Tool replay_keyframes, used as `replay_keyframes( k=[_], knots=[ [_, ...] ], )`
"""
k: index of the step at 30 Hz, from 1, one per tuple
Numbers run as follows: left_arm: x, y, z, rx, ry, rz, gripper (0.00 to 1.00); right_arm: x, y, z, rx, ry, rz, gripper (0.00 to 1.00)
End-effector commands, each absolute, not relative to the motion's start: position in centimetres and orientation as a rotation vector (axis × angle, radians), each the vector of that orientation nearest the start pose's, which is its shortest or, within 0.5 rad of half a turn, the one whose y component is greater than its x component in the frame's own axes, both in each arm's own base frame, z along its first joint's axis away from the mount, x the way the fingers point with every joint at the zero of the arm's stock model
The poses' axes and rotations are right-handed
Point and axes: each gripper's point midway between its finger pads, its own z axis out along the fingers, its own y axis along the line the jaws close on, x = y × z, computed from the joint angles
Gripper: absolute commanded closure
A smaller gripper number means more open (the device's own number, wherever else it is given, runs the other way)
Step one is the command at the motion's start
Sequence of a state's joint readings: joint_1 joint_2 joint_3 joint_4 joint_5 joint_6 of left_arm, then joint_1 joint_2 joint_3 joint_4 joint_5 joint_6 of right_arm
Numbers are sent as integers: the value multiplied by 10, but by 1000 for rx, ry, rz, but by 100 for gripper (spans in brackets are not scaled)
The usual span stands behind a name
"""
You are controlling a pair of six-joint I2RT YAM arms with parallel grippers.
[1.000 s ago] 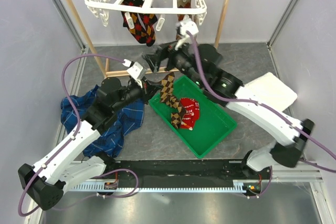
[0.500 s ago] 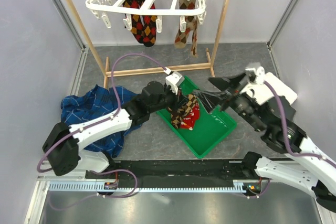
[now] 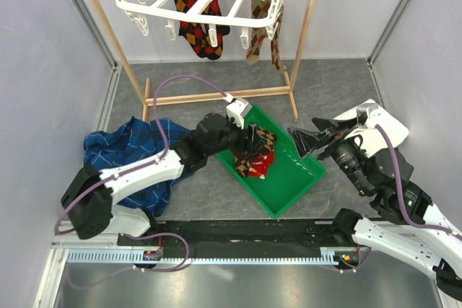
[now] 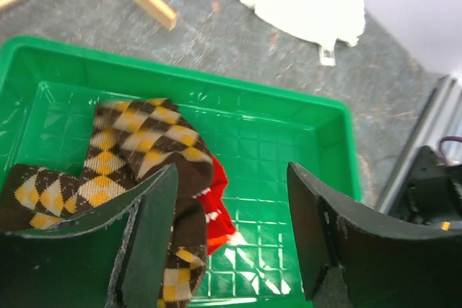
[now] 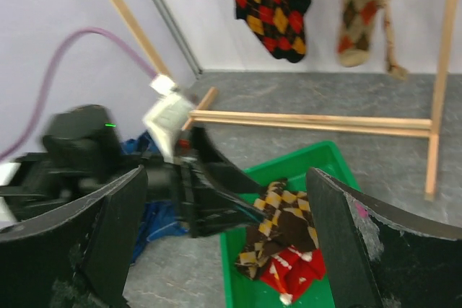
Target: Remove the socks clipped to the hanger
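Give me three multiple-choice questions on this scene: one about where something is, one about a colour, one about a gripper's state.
1. Where does the brown argyle sock lie? A clipped to the hanger; B in the green tray; C on the blue cloth.
2. What colour is the sock partly under it? A red; B blue; C purple.
3. How is the left gripper? A shut on a sock; B shut, empty; C open above the tray.
Answers: B, it rests on the tray's grid floor; A, the red sock shows beneath it; C, its fingers stand apart, clamping nothing.
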State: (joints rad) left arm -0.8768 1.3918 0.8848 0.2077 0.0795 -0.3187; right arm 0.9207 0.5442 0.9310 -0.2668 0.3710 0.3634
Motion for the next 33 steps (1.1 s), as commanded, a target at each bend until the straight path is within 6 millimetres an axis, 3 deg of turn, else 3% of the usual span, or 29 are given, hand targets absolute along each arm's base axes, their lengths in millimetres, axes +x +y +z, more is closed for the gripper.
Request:
replay_keyframes(
  k=[1,4,6,7,9,10,11,13,14,15,17,18,20,21,23,26,27,28,32,33],
  knots=[
    [243,-340,239,590,1774,-934,32,201,155,368,-54,1554,667,2],
    [235,-321,248,577,1752,-895,32,211,154,350,-26,1594,603,2],
    [236,-303,243,583,1776,-803,30,218,153,336,-6,1624,548,2],
    [235,-293,253,569,1751,-773,28,224,153,327,5,1646,511,2],
    [238,-272,248,567,1774,-660,24,234,150,326,48,1644,449,2],
    [235,-263,258,557,1748,-643,19,242,157,327,43,1639,428,2],
    [234,-256,255,582,1755,-598,17,247,159,329,-3,1631,376,2],
    [233,-245,263,585,1737,-555,4,265,170,339,-24,1603,318,2],
    [232,-240,270,593,1715,-539,2,271,176,343,-57,1593,293,2],
    [231,-238,274,602,1714,-529,1,283,171,346,-98,1582,220,2],
    [228,-236,281,645,1697,-515,1,309,185,353,-148,1587,207,2],
    [226,-236,285,667,1694,-517,1,328,172,354,-131,1595,164,2],
    [226,-234,288,709,1683,-481,1,355,186,353,-180,1616,208,2],
    [226,-232,287,724,1685,-467,1,371,177,351,-169,1623,205,2],
    [225,-227,278,762,1699,-427,1,396,188,348,-188,1609,257,2],
    [221,-224,275,752,1705,-440,1,434,181,344,-190,1557,277,2],
    [216,-224,279,748,1695,-470,1,449,182,333,-193,1569,282,2],
    [212,-225,280,768,1679,-491,1,458,182,347,-176,1519,310,2],
    [210,-216,287,728,1647,-481,1,488,188,353,-227,1450,364,3],
    [209,-215,288,728,1643,-482,1,498,194,344,-254,1453,362,3]
  ],
)
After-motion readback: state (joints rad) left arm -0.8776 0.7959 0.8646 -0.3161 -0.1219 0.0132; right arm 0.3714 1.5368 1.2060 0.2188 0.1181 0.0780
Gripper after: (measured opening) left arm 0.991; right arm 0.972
